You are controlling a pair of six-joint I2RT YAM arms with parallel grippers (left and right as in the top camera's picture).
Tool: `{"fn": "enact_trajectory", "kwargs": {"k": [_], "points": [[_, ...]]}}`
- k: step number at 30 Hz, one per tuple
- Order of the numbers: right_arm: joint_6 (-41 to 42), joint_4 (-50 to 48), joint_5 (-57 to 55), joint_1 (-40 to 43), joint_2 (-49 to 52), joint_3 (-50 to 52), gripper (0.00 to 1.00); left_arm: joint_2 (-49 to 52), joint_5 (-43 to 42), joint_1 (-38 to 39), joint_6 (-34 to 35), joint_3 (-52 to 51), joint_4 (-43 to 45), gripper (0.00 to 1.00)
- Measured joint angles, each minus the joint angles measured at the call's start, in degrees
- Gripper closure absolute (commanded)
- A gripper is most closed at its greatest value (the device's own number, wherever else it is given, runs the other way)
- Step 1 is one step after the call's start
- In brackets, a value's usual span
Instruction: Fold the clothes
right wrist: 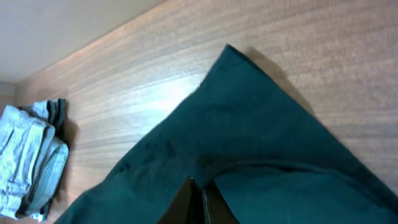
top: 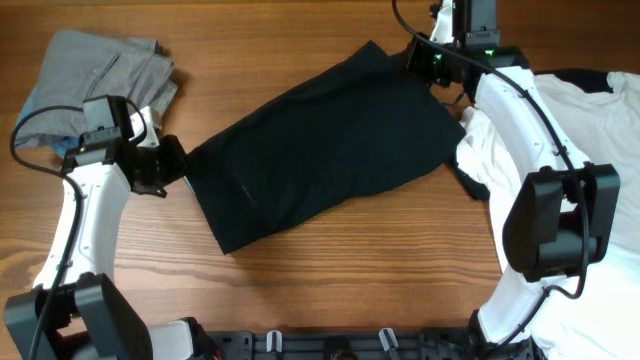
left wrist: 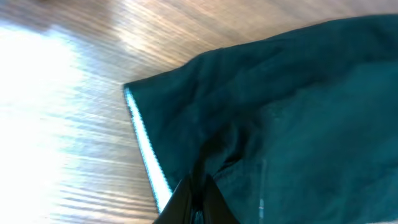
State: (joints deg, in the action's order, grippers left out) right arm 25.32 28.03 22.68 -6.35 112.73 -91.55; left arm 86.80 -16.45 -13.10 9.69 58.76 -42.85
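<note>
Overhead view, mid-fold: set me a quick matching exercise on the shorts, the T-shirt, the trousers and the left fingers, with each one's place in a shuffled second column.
Column one:
1. black shorts
2. white T-shirt
3. grey trousers
4. left fingers

Column two:
A. far left, folded
B. centre, lying diagonally
C. right side, rumpled
D. closed on the shorts' left edge

Pairs: 1-B, 2-C, 3-A, 4-D.

White-shelled left arm and right arm with bulky black joint housings and looping black cables; green lights glow at the right wrist.
</note>
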Motion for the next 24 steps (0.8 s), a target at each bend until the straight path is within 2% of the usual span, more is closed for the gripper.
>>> {"fn": "enact_trajectory", "kwargs": {"k": [6,8,9,10,11,13,17,19,23,24], "points": [[-0.15,-2.32,0.02,0.00,0.00,0.00,0.95,0.31,4.85,0.00,0.00,0.00,1.25,0.96],[-0.15,-3.30,0.00,-0.13,0.00,0.00,0.90,0.63,5.51,0.00,0.00,0.00,3.91,0.96],[-0.15,-3.69,0.00,-0.26,0.00,0.00,0.71,0.74,5.73,0.00,0.00,0.00,4.87,0.96],[-0.31,-4.13,-0.04,-0.44,0.00,0.00,0.39,0.85,5.90,0.00,0.00,0.00,5.38,0.96],[-0.48,-4.81,-0.35,-0.76,0.00,0.00,0.25,1.11,6.16,0.00,0.00,0.00,5.55,0.96],[-0.87,-6.14,-0.68,-1.25,0.22,0.00,0.16,1.60,6.21,0.00,0.00,0.00,5.53,0.96],[-4.48,-4.44,-1.14,-1.81,0.83,0.00,0.15,2.51,6.40,0.00,0.00,0.00,5.51,0.95],[-6.05,-0.11,-1.46,-1.51,0.83,-0.09,0.15,2.58,6.47,0.00,0.00,0.00,5.42,0.92],[-7.23,11.85,-3.06,0.50,0.85,-0.11,0.15,2.58,7.69,0.00,0.00,0.00,3.89,0.92],[-7.48,14.86,-3.93,1.46,0.85,-0.11,0.14,2.58,7.89,0.00,0.00,0.00,3.02,0.84]]}}
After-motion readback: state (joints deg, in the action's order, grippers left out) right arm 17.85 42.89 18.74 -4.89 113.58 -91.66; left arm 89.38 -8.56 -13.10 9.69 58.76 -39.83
